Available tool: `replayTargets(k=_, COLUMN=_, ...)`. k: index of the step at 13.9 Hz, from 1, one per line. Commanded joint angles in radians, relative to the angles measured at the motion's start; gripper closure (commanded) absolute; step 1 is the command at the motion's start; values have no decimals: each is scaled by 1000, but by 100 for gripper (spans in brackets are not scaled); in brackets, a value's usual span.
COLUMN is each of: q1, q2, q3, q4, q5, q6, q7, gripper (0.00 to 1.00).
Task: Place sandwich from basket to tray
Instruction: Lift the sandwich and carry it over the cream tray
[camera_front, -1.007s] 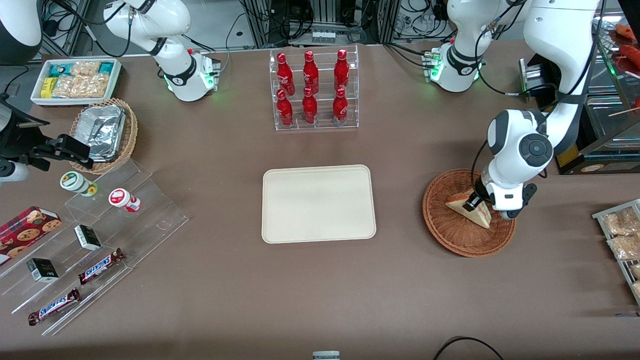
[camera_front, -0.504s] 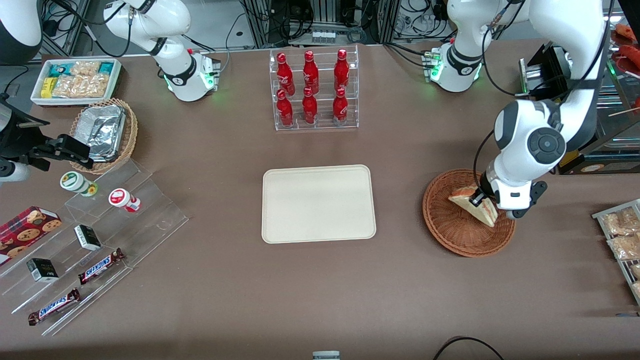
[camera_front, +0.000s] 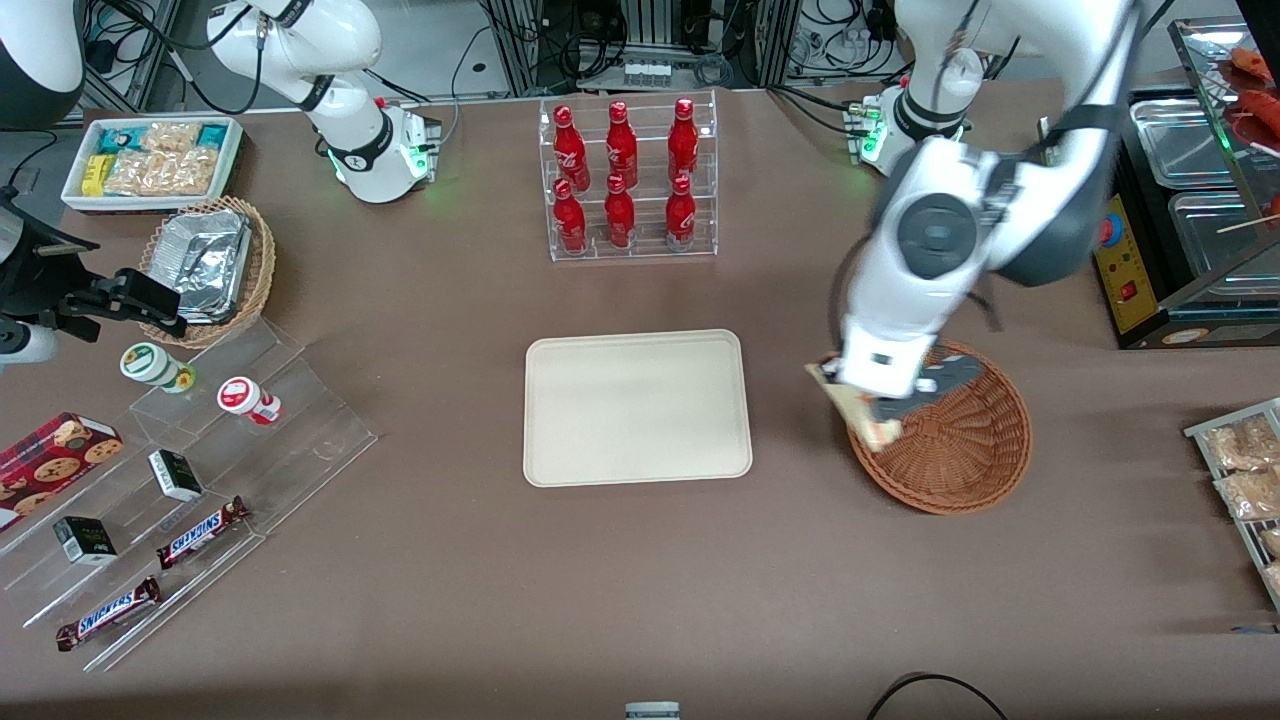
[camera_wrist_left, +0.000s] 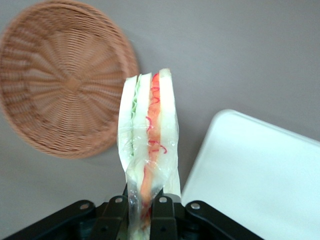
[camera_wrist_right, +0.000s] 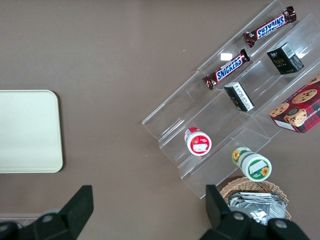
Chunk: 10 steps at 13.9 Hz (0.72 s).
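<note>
My left gripper (camera_front: 872, 402) (camera_wrist_left: 143, 216) is shut on the sandwich (camera_wrist_left: 149, 135), a plastic-wrapped white-bread wedge with red and green filling. It holds the sandwich (camera_front: 862, 414) in the air over the basket's rim, on the side toward the tray. The reddish-brown wicker basket (camera_front: 960, 450) (camera_wrist_left: 60, 85) holds nothing visible. The cream tray (camera_front: 637, 407) (camera_wrist_left: 260, 175) (camera_wrist_right: 27, 131) lies flat mid-table with nothing on it, a short gap of table between it and the basket.
A clear rack of red bottles (camera_front: 628, 180) stands farther from the front camera than the tray. Metal food pans and a control box (camera_front: 1180, 220) sit at the working arm's end, with bagged snacks (camera_front: 1245, 470) nearby. An acrylic step display (camera_front: 180, 470) with candy lies toward the parked arm's end.
The gripper has lifted the sandwich out of the basket's middle and swung it toward the tray. The arm's wrist has turned and now hangs over the basket's tray-side rim.
</note>
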Motion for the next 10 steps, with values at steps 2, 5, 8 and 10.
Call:
replayTargets(k=2, q1=-158, q2=163, q3=13, q4=169, q5=3, q6=-21, q7=-17, gripper=100)
replayTargets(k=5, q1=-239, q2=313, q3=7, q4=316, q5=3, q6=1, q7=-28, gripper=100)
replayTargets(k=8, q1=-273, q2=393, q3=5, q4=335, q5=1, q6=167, q7=-34, gripper=100)
replayTargets(k=10, q1=-312, q2=427, q3=5, q4=334, q5=9, q6=200, q7=-20, gripper=100)
